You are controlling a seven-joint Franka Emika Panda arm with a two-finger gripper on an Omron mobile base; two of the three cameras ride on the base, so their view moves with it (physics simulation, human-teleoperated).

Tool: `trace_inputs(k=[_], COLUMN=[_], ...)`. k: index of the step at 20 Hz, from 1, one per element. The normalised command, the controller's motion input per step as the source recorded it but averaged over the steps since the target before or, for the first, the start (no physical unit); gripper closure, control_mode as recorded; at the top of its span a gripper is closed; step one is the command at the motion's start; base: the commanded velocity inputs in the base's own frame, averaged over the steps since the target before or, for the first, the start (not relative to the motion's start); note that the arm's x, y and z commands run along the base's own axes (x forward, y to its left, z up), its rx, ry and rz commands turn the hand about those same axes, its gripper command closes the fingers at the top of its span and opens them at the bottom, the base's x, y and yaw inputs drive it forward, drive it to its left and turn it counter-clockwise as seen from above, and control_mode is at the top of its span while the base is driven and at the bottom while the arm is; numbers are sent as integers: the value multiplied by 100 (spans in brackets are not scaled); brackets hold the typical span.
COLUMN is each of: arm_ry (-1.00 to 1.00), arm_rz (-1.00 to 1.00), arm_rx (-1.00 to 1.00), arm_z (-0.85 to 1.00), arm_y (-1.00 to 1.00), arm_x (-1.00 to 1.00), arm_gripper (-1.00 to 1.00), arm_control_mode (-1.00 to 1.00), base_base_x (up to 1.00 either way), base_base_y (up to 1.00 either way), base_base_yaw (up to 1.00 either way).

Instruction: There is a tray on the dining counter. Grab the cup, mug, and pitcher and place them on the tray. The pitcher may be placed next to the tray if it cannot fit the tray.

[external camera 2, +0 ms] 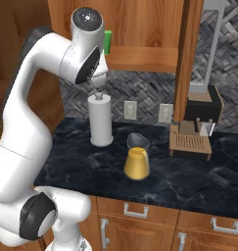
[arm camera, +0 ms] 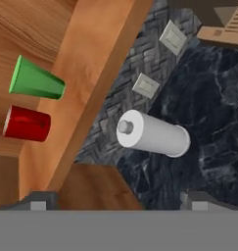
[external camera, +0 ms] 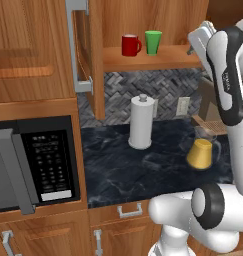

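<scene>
Approaching the open cabinet shelf is the step in hand; none of the three vessels appears to have been moved, and the tray is not in these pictures.

Left base view: the mug [external camera: 130, 45] and the cup [external camera: 153, 42] stand side by side, just apart, on the shelf [external camera: 143, 59] of the open wall cabinet, mug to the left. Below, on the black marbled counter [external camera: 123, 170], the pitcher [external camera: 203, 150] stands upright, to the right of the paper-towel roll [external camera: 142, 122]. The arm rises at the right edge, its hand up near the shelf's right end. A microwave [external camera: 35, 165] sits at the left.

Right base view: the arm's upper joint hides the left part of the shelf; a sliver of the cup shows beside it. The pitcher stands near the counter's middle, between the paper-towel roll and a coffee machine [external camera 2: 196, 127], well apart from both.

Hand view: the gripper [arm camera: 118, 202] has its jaws spread fully wide and grasps nothing. The camera is rolled; cup and mug lie toward the left, off the gripper's axis.

Next move, as judged: swing the hand toward the shelf, align the fingers on either side of one vessel, then close. The two stand close together, so a finger may knock the neighbour.
</scene>
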Motion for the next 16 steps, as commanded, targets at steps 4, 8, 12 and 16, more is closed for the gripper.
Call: trace_inputs(k=[4,8,12,16], arm_ry=[-15,-13,-7,0], arm_rz=[-2,-1,-1,0], arm_rx=[11,9,4,0], arm_z=[27,18,0,0], arm_y=[-3,-1,0,0], arm_x=[0,0,2,34], arm_gripper=[-100,-100,-100,-100], arm_control_mode=[-100,-100,-100,-100], base_base_x=[0,0,0,0], base_base_y=[0,0,0,0], base_base_yaw=[0,0,0,0])
